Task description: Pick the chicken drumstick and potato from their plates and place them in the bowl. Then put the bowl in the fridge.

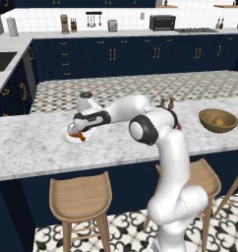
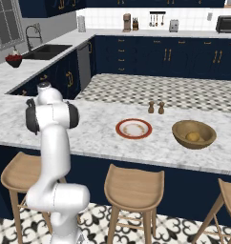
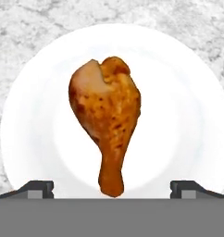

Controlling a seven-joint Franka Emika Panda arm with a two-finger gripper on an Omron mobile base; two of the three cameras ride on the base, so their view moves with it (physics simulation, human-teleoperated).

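Chicken drumstick point(image 3: 106, 121) on white plate point(image 3: 178, 115)

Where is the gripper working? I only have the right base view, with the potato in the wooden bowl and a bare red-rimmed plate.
Observer: The gripper hovers over a plain white plate on the marble counter.
Operator: Anything on that plate?
Observer: The chicken drumstick lies at its middle, alone.
Operator: Is it gripped yet?
Observer: No. The gripper is open, with its fingertips wide apart on either side of the narrow bone end, neither touching it.
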